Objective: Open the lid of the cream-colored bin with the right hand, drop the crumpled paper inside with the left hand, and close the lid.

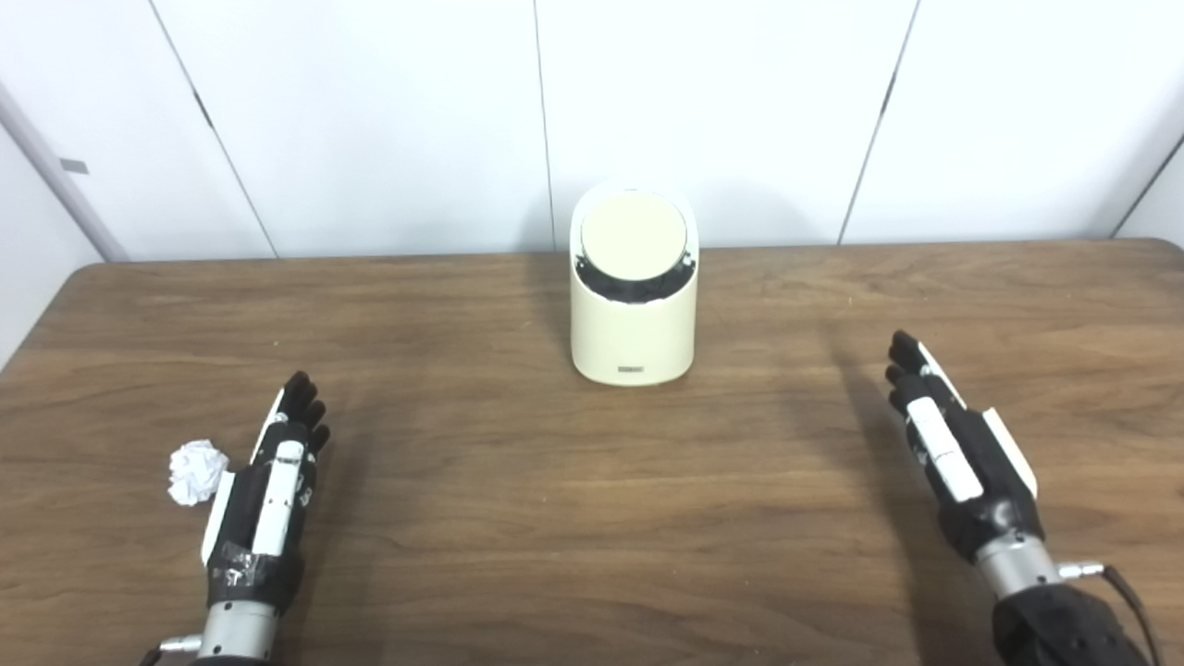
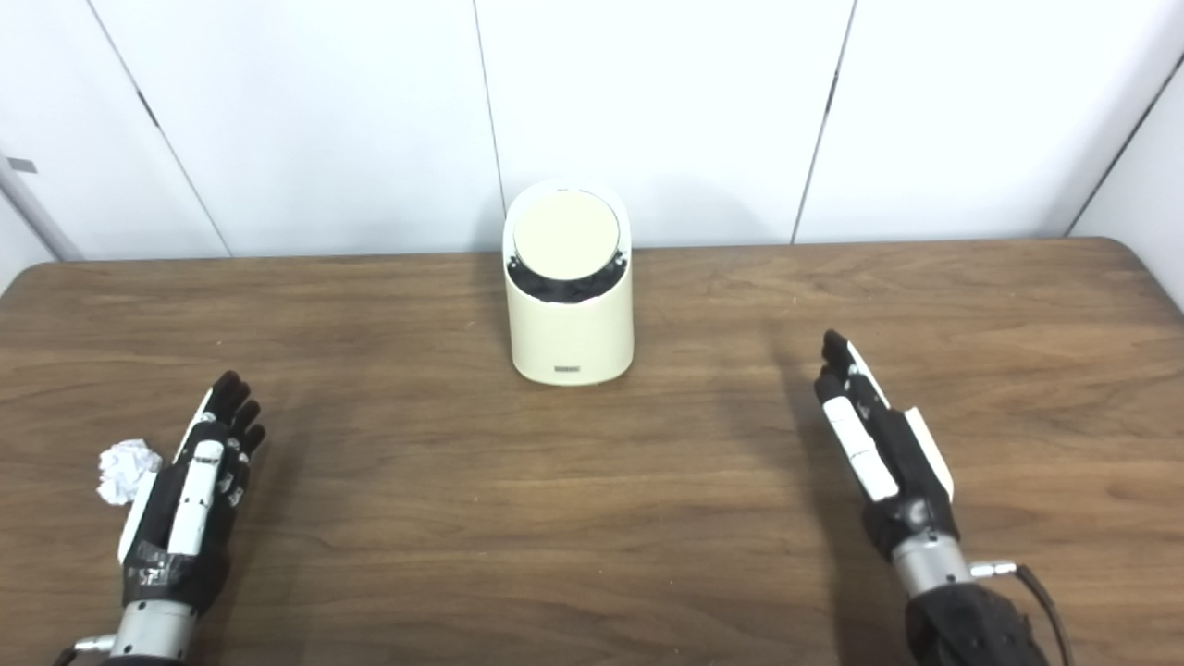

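the bin [image 1: 633,314] stands upright at the middle of the desk [image 1: 592,518], toward its far edge, with its round lid [image 1: 634,236] tilted toward the robot and seemingly shut; a dark gap shows under the lid's lower edge. the paper [image 1: 196,472] lies on the desk at the near left, just beside the left hand [image 1: 264,499], on its outer side, and whether the two touch cannot be told. both hands are empty, fingers stretched out and a little apart. the right hand [image 1: 957,453] is held well apart from the bin, to its right and nearer the robot.

the opening of the lid is judged to be the step in hand, and nothing of it has been done yet. the right hand should be brought in from the bin's right side, so that the mouth is left free for the left hand. the lid is best pressed or lifted gently at its edge, since the light bin could be pushed back or tipped by a hard shove. how the lid is hinged cannot be seen.
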Controlling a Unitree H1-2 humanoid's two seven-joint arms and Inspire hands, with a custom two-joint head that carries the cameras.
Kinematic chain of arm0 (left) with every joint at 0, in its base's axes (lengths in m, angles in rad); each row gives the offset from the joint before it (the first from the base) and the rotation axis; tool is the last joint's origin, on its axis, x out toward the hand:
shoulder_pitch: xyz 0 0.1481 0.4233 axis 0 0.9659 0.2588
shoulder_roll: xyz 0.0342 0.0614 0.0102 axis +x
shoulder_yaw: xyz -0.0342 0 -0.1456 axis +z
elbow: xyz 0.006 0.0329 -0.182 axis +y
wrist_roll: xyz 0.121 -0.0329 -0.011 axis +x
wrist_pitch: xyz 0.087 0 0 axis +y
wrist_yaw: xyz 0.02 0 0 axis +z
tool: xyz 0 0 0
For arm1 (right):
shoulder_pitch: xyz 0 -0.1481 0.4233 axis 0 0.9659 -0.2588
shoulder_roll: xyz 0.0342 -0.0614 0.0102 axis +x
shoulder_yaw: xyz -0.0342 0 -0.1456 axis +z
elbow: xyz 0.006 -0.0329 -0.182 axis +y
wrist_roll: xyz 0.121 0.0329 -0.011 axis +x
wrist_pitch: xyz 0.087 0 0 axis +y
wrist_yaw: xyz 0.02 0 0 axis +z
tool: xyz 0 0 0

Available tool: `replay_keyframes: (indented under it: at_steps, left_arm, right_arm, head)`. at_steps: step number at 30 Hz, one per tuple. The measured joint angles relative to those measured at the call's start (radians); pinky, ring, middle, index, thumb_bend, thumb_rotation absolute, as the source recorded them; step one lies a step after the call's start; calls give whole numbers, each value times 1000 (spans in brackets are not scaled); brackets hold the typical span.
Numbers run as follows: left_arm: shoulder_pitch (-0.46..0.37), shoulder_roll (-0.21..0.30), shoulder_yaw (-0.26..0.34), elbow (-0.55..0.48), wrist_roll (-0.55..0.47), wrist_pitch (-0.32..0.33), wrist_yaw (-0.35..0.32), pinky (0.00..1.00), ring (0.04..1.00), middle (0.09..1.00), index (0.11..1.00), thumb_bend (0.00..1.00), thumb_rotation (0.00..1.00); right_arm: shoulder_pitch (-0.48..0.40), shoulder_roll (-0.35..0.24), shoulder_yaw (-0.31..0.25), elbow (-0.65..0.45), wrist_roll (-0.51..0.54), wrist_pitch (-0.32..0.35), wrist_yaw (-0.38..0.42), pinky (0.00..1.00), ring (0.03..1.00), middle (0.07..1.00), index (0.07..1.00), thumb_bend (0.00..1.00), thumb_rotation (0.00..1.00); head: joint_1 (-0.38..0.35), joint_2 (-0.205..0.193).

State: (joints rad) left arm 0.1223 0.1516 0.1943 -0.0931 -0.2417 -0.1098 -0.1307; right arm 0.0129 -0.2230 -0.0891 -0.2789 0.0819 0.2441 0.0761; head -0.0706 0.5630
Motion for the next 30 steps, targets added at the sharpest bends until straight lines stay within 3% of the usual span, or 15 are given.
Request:
replay_keyframes:
  at_steps: [8, 15, 24, 30]
  left_arm:
    - [5, 0, -2, -4, 2, 0, -1, 1000, 1000, 1000, 1000, 218, 784]
    - [4, -1, -6, -5, 3, 0, -1, 1000, 1000, 1000, 1000, 224, 782]
    - [4, -1, -10, -5, 5, 1, -1, 1000, 1000, 1000, 1000, 222, 781]
    - [3, -2, -13, -5, 13, 1, 3, 1000, 1000, 1000, 1000, 223, 779]
  right_arm:
    - [-79, -52, 17, -4, -40, 27, 22, 957, 957, 975, 955, 705, 811]
    - [-155, -118, 72, 0, -195, 36, 32, 937, 970, 970, 949, 719, 875]
    - [-290, -122, 127, 3, -294, 105, 43, 916, 944, 952, 937, 736, 862]
    - [-394, -85, 173, 5, -345, 167, 49, 859, 917, 940, 930, 768, 815]
  head:
    - [-14, -6]
    - [-21, -6]
    - [-29, -12]
    - [-29, -12]
